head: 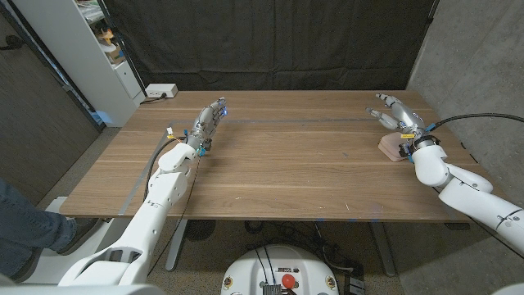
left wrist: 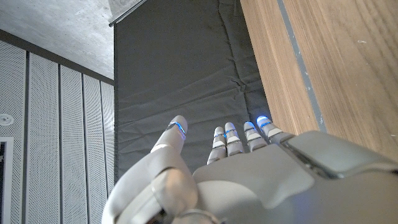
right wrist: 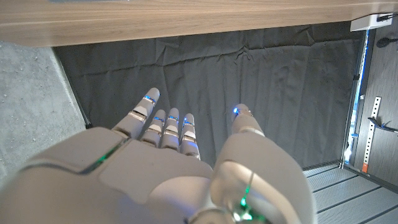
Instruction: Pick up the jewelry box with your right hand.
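the jewelry box (head: 392,148) is a small, pale pinkish-tan block with a flat top and soft edges, sitting on the wooden surface (head: 286,164) near its right edge, toward the far right corner. it is plain in the head view, too small to show a seam, clasp or lid line. the right wrist partly covers its right side, so only its left part is clear.

the right hand (head: 392,111) reaches out beyond the box toward the far edge of the surface, its fingers stretched and apart, holding nothing. the box lies beside the right wrist rather than under the fingers. in the right wrist view the right hand (right wrist: 180,162) shows its fingers straight and a little spread, thumb set off to one side, with dark curtain cloth past them and the surface's edge in sight.

the left hand (head: 209,120) is held well apart from the box, above the left half of the surface, fingers extended toward the far side and gripping nothing. the left wrist view shows the left hand (left wrist: 249,174) with fingers straight beside the wood grain, blue lights at their tips.
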Controlling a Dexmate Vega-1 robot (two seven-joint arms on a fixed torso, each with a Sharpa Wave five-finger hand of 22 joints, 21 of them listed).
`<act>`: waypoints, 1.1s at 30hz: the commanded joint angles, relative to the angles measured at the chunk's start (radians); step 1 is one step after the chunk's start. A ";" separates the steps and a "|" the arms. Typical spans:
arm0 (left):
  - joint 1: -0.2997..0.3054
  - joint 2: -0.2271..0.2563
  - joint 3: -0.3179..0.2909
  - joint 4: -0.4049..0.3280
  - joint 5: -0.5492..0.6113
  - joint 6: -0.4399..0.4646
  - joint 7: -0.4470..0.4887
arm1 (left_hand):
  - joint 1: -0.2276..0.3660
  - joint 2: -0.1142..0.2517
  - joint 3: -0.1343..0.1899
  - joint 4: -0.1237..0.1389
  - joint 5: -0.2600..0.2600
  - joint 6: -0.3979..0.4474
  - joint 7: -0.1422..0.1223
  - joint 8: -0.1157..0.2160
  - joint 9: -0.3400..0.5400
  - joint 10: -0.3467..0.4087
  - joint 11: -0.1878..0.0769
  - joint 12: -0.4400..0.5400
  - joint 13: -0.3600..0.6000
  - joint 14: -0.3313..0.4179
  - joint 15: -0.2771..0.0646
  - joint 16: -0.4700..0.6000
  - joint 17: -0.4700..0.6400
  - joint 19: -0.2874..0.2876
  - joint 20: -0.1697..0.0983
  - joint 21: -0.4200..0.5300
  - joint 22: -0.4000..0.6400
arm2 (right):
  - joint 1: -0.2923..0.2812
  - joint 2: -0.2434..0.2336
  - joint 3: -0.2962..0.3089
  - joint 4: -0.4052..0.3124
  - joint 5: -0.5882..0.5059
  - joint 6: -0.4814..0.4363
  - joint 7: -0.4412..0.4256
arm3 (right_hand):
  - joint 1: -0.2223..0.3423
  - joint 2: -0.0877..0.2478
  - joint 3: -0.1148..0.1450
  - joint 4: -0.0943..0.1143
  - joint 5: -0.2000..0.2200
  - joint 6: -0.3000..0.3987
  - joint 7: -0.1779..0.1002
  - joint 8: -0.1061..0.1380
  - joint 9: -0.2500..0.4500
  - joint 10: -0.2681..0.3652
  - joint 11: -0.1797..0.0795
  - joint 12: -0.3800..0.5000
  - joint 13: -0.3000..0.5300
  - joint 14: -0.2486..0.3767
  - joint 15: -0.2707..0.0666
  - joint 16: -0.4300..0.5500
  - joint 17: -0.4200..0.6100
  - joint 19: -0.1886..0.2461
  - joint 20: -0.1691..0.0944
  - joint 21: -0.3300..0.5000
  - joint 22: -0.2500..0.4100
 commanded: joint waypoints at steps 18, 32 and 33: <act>0.013 -0.006 0.004 -0.017 -0.002 -0.003 0.009 | 0.015 0.000 0.011 0.000 0.002 0.013 0.010 -0.003 0.005 0.015 0.009 -0.001 0.002 0.005 0.009 -0.001 0.004 -0.002 0.005 -0.010 0.006 | -0.047 -0.076 0.010 -0.059 -0.073 -0.117 0.000 | 0.029 -0.005 0.001 -0.013 0.008 0.004 -0.015 0.005 -0.001 0.001 -0.012 -0.001 -0.004 -0.001 0.011 0.001 -0.012 -0.003 0.011 -0.016 0.003; 0.031 -0.007 0.009 -0.042 -0.002 0.005 0.024 | 0.014 -0.001 0.012 0.001 0.002 0.014 0.010 -0.003 0.005 0.017 0.007 -0.001 0.002 0.005 0.011 -0.001 0.004 -0.001 0.007 -0.016 0.006 | -0.081 -0.126 0.028 -0.095 -0.061 -0.173 0.047 | 0.046 -0.015 -0.003 -0.018 0.010 -0.027 -0.044 -0.003 -0.003 -0.027 -0.013 -0.009 -0.008 -0.014 0.068 0.000 -0.032 -0.006 0.058 -0.036 0.003; 0.032 -0.007 0.010 -0.043 -0.002 0.005 0.025 | 0.014 -0.001 0.012 0.001 0.002 0.014 0.010 -0.003 0.005 0.016 0.004 -0.002 0.002 0.005 0.011 -0.001 0.004 -0.001 0.007 -0.016 0.006 | -0.081 -0.128 0.028 -0.096 -0.062 -0.178 0.049 | 0.046 -0.016 -0.003 -0.018 0.010 -0.027 -0.045 -0.003 -0.003 -0.028 -0.015 -0.009 -0.008 -0.014 0.069 0.000 -0.033 -0.007 0.063 -0.037 0.003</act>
